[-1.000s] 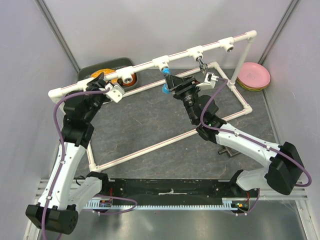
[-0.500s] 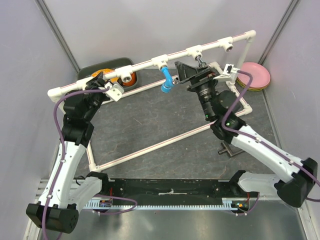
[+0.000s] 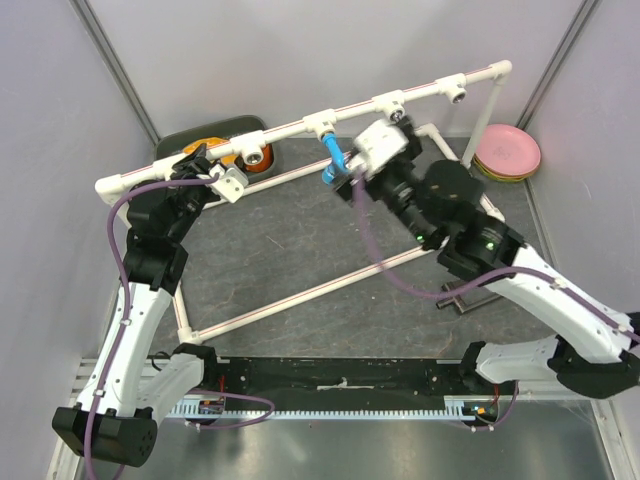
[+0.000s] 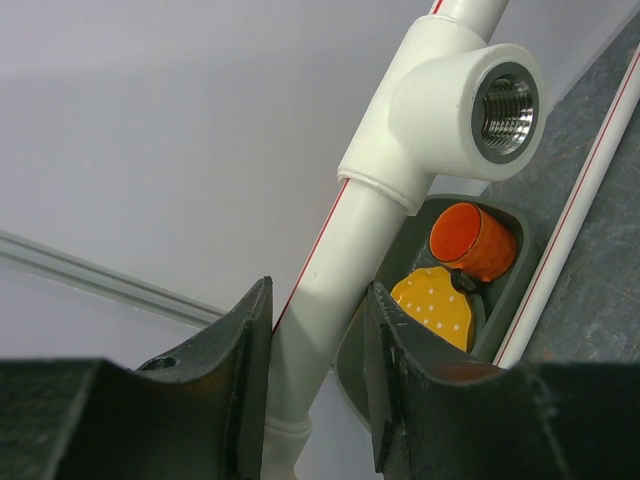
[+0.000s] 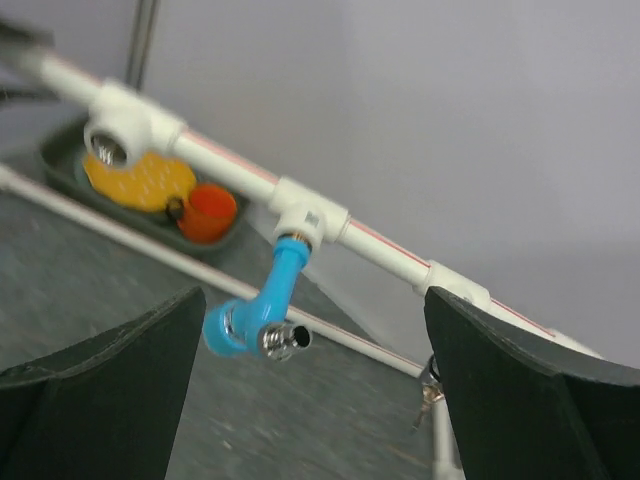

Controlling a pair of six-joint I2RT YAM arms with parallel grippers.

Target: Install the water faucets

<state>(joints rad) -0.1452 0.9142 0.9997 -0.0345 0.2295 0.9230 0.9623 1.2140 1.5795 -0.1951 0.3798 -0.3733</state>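
Observation:
The blue water faucet (image 3: 333,160) hangs from a tee of the white pipe rail (image 3: 290,130), its chrome spout pointing at the right wrist camera (image 5: 265,300). A chrome water faucet (image 5: 430,385) hangs under the neighbouring tee to the right, partly behind my right finger. My right gripper (image 5: 315,400) is wide open and holds nothing. It is short of the blue faucet, which shows between its fingers. My left gripper (image 4: 310,370) is shut on the rail (image 4: 330,290) just below an unfilled threaded tee (image 4: 500,100).
A dark tray (image 3: 190,143) with an orange cup and a yellow item sits behind the rail at the back left. Pink plates (image 3: 508,152) are stacked at the back right. A small dark tool (image 3: 460,297) lies near the frame's lower pipes (image 3: 300,295). Walls close in on three sides.
My right gripper has opened off the blue faucet, backed away and up, and turned, still facing it. The left gripper and the rail have not moved.

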